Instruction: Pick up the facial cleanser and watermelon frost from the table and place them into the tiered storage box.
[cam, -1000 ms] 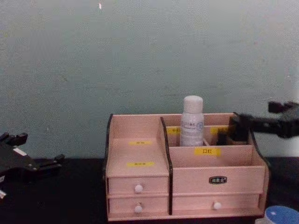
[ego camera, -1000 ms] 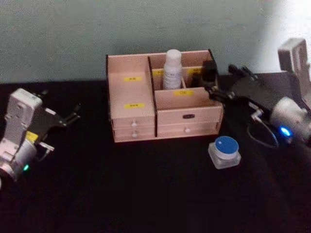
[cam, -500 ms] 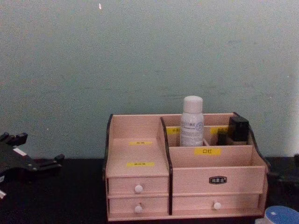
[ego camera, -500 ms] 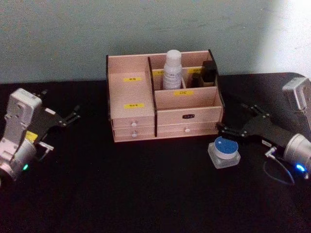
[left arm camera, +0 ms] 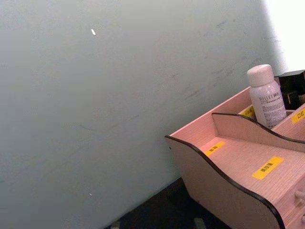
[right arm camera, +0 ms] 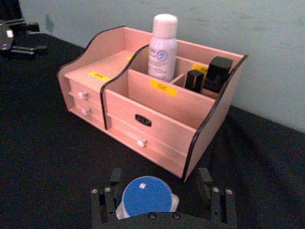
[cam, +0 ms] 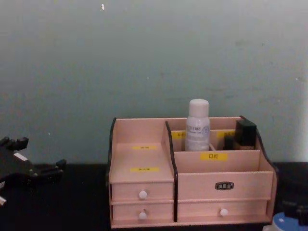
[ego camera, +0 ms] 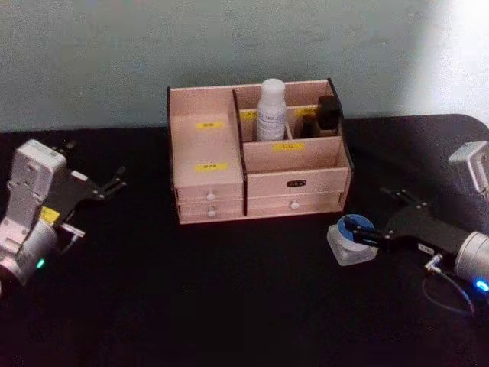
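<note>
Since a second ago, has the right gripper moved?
Yes. The right gripper left the box's back right corner, came toward the robot and down, and now sits open above the jar.

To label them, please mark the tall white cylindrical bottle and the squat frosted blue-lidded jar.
tall white cylindrical bottle (ego camera: 270, 118): head view, on its labelled body.
squat frosted blue-lidded jar (right arm camera: 144, 194): right wrist view, on the lid's centre.

Tiered storage box (ego camera: 294, 183) at table's (ego camera: 229, 306) 12 o'clock. Facial cleanser (ego camera: 271, 111) upright in its rear compartment. Watermelon frost (ego camera: 344, 248) at box's 4 o'clock, below right gripper's (right arm camera: 159, 175) spread fingers. Left gripper (ego camera: 118, 180) out at 9 o'clock.
</note>
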You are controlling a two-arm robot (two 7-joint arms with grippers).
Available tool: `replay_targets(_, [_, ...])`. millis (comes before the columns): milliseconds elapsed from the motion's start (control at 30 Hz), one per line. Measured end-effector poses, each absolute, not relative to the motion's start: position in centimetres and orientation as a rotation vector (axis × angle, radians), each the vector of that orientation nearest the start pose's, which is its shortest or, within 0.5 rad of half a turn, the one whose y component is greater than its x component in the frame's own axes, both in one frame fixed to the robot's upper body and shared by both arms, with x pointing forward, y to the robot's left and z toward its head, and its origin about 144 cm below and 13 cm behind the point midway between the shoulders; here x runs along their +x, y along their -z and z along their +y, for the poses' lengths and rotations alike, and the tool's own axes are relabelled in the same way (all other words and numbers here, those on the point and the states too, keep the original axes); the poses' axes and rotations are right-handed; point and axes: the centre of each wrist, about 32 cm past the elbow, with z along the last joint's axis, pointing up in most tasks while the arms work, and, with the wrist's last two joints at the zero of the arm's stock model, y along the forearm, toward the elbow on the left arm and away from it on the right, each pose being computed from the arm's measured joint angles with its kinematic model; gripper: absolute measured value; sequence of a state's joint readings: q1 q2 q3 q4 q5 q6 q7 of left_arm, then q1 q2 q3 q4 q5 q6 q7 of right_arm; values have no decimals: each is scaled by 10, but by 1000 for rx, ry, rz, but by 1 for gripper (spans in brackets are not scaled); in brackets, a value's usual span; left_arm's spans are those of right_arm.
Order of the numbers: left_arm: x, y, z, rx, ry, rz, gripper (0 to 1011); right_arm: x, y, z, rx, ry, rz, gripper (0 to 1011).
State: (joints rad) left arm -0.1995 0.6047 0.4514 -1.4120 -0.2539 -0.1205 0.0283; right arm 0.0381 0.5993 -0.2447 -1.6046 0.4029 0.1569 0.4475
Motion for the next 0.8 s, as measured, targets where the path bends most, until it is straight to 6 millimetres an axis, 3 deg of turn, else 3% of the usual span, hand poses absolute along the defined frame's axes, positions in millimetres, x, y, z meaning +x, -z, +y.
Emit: replay_targets(800, [489,-1140,310,305,-1248,-285,1001,451,-1163,-324,-360,855,154,1000])
